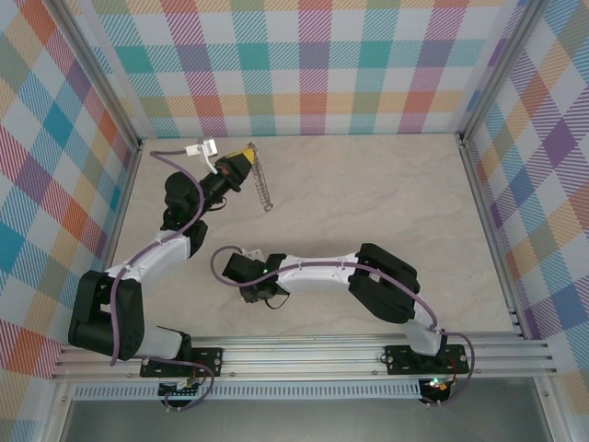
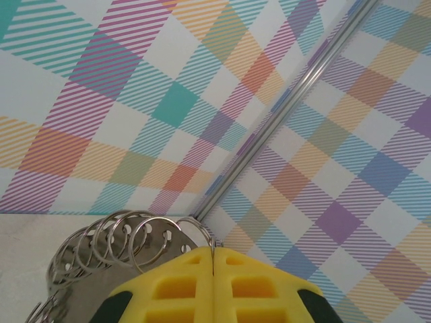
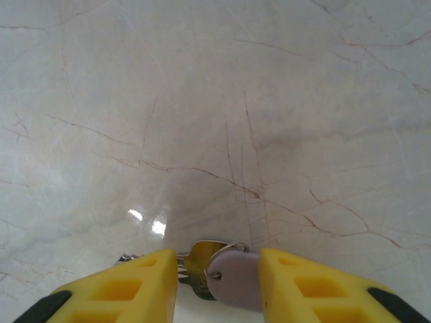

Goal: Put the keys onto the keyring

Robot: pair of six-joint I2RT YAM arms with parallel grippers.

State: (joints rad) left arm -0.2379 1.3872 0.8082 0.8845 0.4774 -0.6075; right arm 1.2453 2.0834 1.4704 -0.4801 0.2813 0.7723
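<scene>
The keyring point(image 1: 263, 188) is a thin metal plate fringed with small silvery loops point(image 2: 126, 241). It hangs over the far left of the table from my left gripper point(image 1: 242, 164), whose yellow fingers point(image 2: 168, 286) are shut on it. Low over the near-centre table, my right gripper point(image 1: 250, 293) points down. In the right wrist view this gripper point(image 3: 219, 256) is open, and a lilac-headed key point(image 3: 239, 277) lies on the table between its fingers, against the right one. A small split ring joins it to a metal key point(image 3: 199, 264) beside the left finger.
The marble tabletop point(image 1: 368, 203) is walled by plaid panels with metal corner posts point(image 2: 283, 114). A white wrist camera sits near the back left corner beside the left arm's cable. An aluminium rail point(image 1: 304, 354) runs along the near edge.
</scene>
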